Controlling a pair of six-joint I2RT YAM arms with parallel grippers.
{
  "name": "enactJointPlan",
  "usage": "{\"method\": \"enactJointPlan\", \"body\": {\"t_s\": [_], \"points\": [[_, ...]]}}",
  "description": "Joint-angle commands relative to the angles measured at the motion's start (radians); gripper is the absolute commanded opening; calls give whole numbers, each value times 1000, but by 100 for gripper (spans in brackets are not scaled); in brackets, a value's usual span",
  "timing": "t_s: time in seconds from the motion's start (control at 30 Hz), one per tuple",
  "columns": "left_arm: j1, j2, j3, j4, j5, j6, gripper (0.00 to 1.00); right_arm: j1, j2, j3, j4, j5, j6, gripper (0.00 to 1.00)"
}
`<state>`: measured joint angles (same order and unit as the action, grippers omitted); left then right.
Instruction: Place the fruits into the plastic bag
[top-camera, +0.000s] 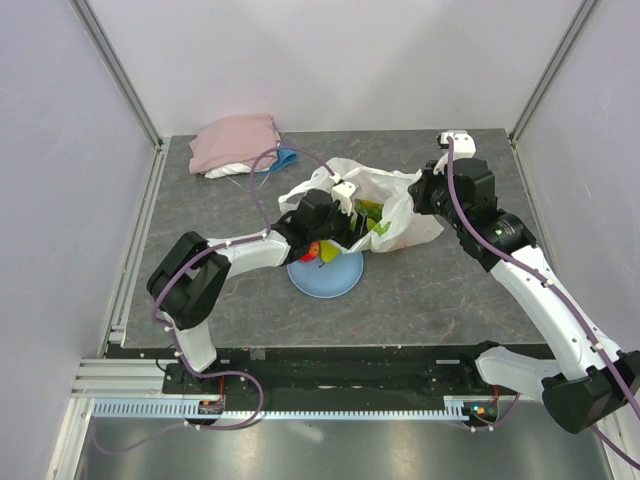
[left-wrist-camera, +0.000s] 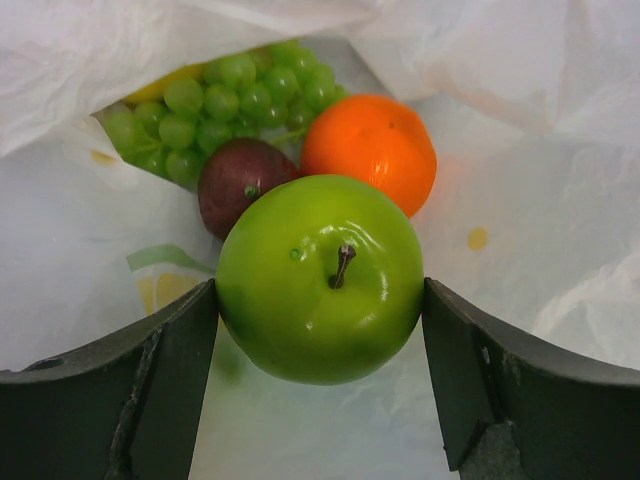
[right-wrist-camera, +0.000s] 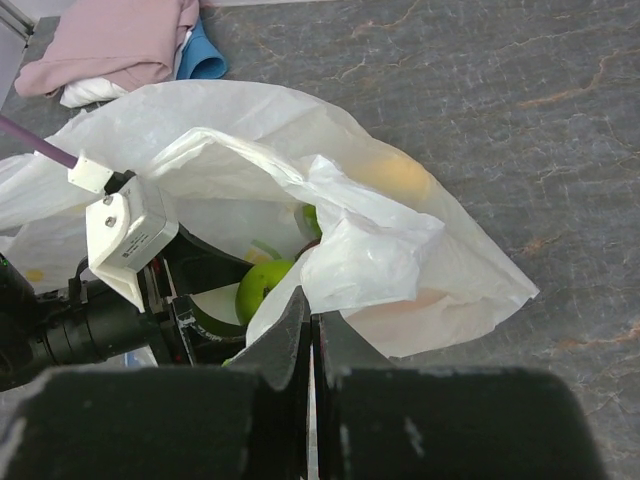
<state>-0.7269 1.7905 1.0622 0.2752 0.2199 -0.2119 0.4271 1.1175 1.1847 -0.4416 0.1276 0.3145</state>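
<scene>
Top external view: looking down from above and behind the arm bases, facing the far wall, taking in the whole table (top-camera: 450, 290) from well back.

Left wrist view: sitting very near, peering forward past the left gripper (left-wrist-camera: 320, 340) into the mouth of the plastic bag (left-wrist-camera: 540, 200); the green apple (left-wrist-camera: 320, 280) is filling the middle of the picture.

Right wrist view: looking down over the right gripper (right-wrist-camera: 312, 340) across the bag towards the table's far left corner, at middle range.

Shared ground: both wrist views are showing the green apple inside the bag; top and right wrist views are both showing the bag's outside, the pink cloth (top-camera: 235, 140) and the left arm's white camera housing (top-camera: 345, 188).
</scene>
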Motion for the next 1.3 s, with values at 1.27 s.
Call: {"method": "enactJointPlan", "body": {"t_s": [1.27], "points": [[-11, -771, -381, 35, 98, 210, 99, -7, -4, 0, 29, 0, 0, 0]]}}
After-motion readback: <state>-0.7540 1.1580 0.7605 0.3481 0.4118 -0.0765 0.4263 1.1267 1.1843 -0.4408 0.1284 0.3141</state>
